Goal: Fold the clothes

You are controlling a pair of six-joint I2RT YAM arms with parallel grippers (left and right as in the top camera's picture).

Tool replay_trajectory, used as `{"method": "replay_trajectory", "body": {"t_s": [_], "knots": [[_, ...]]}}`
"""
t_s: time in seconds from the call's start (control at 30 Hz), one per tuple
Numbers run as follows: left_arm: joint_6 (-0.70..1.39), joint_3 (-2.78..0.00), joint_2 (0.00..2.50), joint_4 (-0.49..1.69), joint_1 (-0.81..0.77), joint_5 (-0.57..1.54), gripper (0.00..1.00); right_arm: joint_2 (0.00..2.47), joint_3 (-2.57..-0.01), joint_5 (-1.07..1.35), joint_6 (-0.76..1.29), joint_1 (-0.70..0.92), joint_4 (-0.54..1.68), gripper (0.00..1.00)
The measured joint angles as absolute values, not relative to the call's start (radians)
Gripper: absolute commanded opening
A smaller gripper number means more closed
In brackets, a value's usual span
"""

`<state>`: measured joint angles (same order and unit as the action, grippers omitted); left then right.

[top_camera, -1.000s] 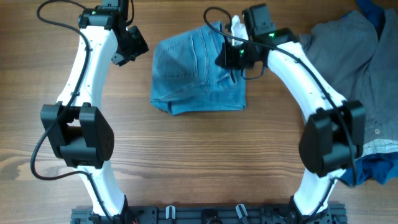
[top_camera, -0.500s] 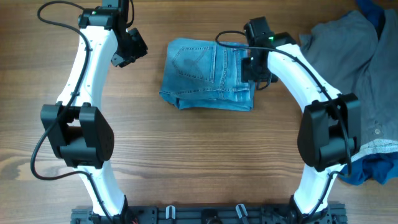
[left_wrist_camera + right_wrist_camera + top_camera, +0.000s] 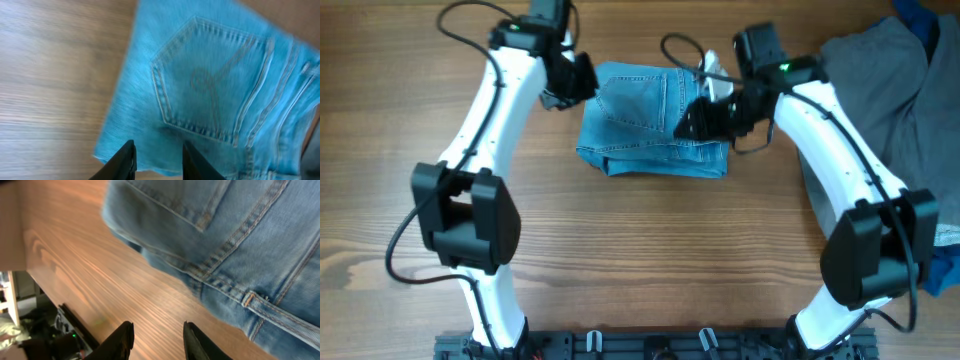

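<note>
The light blue jeans (image 3: 650, 120) lie folded into a compact rectangle at the back middle of the wooden table, a stitched back pocket facing up. My left gripper (image 3: 582, 78) is open and empty, hovering at the fold's back left corner; its view shows the pocket (image 3: 210, 95) and the fold's edge between its fingers (image 3: 157, 160). My right gripper (image 3: 692, 122) is open and empty over the fold's right side; its view shows the waistband seam and a belt loop (image 3: 248, 299) above its fingers (image 3: 157, 340), which hang over bare wood.
A pile of grey and dark blue clothing (image 3: 895, 110) lies at the right edge of the table, under the right arm. A black rail (image 3: 650, 345) runs along the front edge.
The left arm swung right from the table's left side to the jeans' back left corner. The right gripper moved left over the fold's right side. The folded jeans stayed put since half a second ago.
</note>
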<state>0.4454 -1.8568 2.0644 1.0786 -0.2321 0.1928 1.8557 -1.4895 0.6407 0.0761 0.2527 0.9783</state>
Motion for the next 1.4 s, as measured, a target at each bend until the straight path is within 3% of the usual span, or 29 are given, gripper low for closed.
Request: {"method": "replay_trajectory", "body": {"t_s": [0.17,0.3,0.33,0.4,0.5,0.63,0.77,0.8,0.87,0.9,1.13,1.23,1.4], "knots": [[0.436,-1.746,2.141,0.959,-0.281,0.197,0.36,1.883,-1.288,0.484,0.178,0.241,0.815,0.35],[0.431,-1.702,2.180,0.958,-0.299,0.208,0.34,1.885,-1.234,0.360,0.235,0.197,0.712,0.35],[0.431,-1.694,2.180,0.966,-0.300,0.212,0.31,1.885,-1.232,0.335,0.242,0.179,0.688,0.35],[0.430,-1.686,2.180,0.999,-0.301,0.219,0.13,1.885,-1.230,0.308,0.250,0.155,0.634,0.36],[0.427,-1.679,2.180,1.119,-0.302,0.253,0.11,1.885,-1.230,0.267,0.254,0.138,0.567,0.35],[0.428,-1.665,2.181,1.338,-0.320,0.364,0.18,1.885,-1.230,0.197,0.258,0.133,0.527,0.40],[0.415,-1.666,2.177,1.365,-0.331,0.390,0.22,1.885,-1.230,0.175,0.258,0.133,0.533,0.45],[0.409,-1.672,2.169,1.364,-0.325,0.384,0.31,1.885,-1.230,0.175,0.259,0.133,0.540,0.50],[0.390,-1.707,2.146,1.343,-0.310,0.353,0.61,1.885,-1.232,0.174,0.264,0.131,0.576,0.53],[0.379,-1.746,2.124,1.302,-0.296,0.325,0.66,1.885,-1.234,0.174,0.264,0.131,0.592,0.54],[0.359,-1.837,2.012,0.912,-0.148,0.077,0.67,1.723,-1.308,0.341,0.265,0.129,0.584,0.53],[0.358,-1.837,2.043,0.893,-0.109,0.051,0.75,1.689,-1.325,0.481,0.265,0.129,0.578,0.53],[0.355,-1.837,2.164,0.928,-0.099,0.076,0.77,1.770,-1.325,0.575,0.271,0.176,0.586,0.53]]}}
